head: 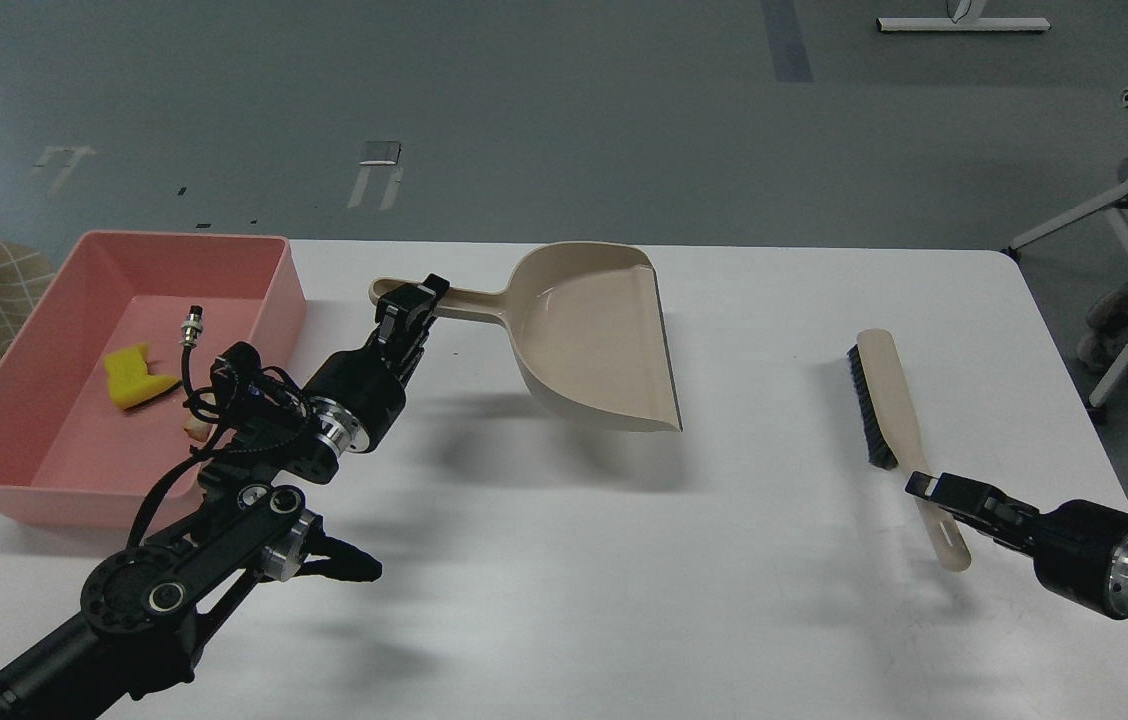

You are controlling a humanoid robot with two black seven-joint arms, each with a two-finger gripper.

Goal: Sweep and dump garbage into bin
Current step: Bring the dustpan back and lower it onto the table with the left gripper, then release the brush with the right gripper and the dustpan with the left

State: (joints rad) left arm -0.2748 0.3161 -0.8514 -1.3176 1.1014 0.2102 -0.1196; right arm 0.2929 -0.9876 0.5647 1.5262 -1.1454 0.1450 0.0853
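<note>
already the garbage lies in the bin (264,262): yellow sponge chunk (136,378) on the pink floor, off-white stick (194,430) just beside it, half hidden behind the left arm's wrist. dustpan (596,335) appears empty, held raised with its shadow on the worktop (564,600) beneath. judged step: setting the tools back down. advise lowering the pan flat, clear of the bin wall, before releasing the handle. left gripper (411,304) has its jaws closed on the dustpan handle near its end, forearm angled up and rightward from the lower left. brush (886,405) lies on the worktop, bristles to its left side. right gripper (929,488) sits low at the brush handle; whether its jaws clamp the handle cannot be told.
</note>
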